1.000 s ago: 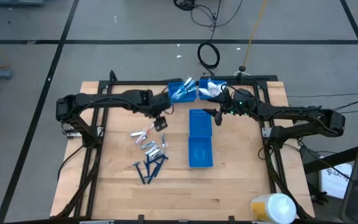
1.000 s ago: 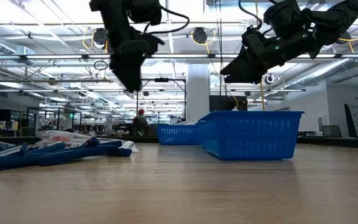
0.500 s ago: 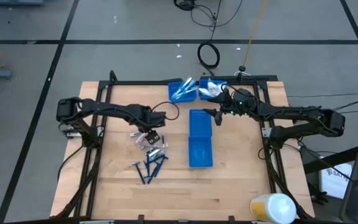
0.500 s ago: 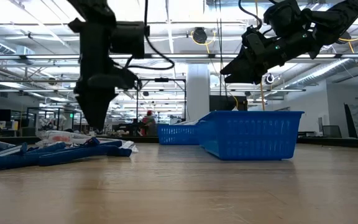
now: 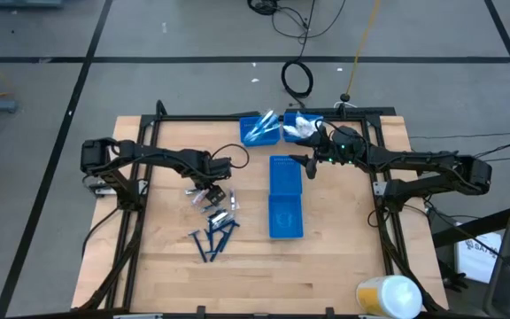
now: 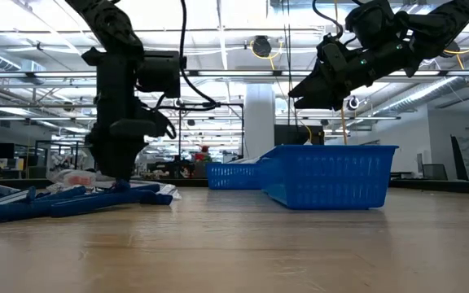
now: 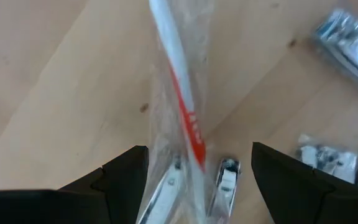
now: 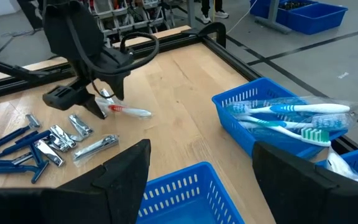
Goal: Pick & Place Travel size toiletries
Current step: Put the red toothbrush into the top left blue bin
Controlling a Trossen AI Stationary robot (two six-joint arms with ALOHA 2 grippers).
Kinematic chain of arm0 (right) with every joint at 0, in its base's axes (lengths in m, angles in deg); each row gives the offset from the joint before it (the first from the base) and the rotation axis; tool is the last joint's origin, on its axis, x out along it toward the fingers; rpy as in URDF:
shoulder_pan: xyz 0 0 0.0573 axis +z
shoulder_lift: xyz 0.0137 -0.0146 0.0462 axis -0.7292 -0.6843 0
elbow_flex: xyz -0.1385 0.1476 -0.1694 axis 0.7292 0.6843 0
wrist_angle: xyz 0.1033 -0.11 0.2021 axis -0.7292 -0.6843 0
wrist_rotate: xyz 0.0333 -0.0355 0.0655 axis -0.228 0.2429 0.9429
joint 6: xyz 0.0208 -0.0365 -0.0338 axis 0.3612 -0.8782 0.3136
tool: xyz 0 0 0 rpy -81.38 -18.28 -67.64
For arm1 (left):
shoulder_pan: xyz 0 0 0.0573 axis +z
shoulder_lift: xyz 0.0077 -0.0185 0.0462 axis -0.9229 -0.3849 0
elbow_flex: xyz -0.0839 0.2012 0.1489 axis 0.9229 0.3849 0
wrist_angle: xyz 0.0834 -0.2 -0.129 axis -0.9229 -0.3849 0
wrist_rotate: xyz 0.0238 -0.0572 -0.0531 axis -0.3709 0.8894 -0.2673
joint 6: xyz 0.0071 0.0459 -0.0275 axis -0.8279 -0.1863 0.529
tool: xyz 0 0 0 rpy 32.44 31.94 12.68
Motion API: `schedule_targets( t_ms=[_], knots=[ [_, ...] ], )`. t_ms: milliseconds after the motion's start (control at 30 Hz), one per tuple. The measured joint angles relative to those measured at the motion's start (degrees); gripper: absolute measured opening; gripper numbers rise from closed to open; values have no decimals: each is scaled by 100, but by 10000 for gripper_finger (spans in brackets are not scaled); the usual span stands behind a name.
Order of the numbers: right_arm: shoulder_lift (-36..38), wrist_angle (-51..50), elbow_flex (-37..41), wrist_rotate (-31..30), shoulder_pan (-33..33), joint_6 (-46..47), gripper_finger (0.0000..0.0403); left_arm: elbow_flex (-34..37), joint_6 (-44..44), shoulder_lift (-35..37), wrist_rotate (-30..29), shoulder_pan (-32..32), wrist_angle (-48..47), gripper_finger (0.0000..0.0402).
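On the desk (image 5: 343,266), the left gripper (image 5: 211,183), released and spread wide, sits low over a clear-wrapped white-and-red toothbrush (image 7: 178,93) whose long axis runs straight out between its fingers. Just beside lie several silvery tubes (image 5: 220,214) and about five dark blue razors (image 5: 212,239). Four blue bins are visible. The right gripper (image 5: 311,165), also released, hovers farther off above one of the two middle bins.

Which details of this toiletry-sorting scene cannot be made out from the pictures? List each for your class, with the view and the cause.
- Left wrist view: the wrapped toothbrush is blurred and cut off by the picture's edges; its head is unseen.
- High view: the silvery tubes are too small to make out in detail.
- Low view: the near blue bin shows only its wall, so its contents are hidden.
- Right wrist view: the white packets' bin is cut off by the edge.
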Motion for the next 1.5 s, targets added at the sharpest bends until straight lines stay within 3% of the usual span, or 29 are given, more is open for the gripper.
schedule_targets(
  t_ms=[400, 700, 867, 1033, 1167, 1500],
  knots=[
    [-2, 0, 0, 2, 0, 0, 267, 275, 336, 4, -733, -3, 279, 273],
    [-1, 0, 0, 2, 0, -18, 267, 304, 337, 11, -280, 61, 347, 269],
    [0, 0, 0, 2, 0, -42, 267, 304, 288, 9, -182, 61, 356, 211],
    [-2, -2, 0, 2, 0, -44, 267, 305, 153, 8, -135, 87, 381, 111],
    [0, -1, 0, 1, 0, -44, 267, 135, -491, -4, -150, 181, 304, 26],
    [0, 0, 0, 0, 0, -5, 267, -1025, -1792, 9, -180, 254, 424, 20]
  ],
)
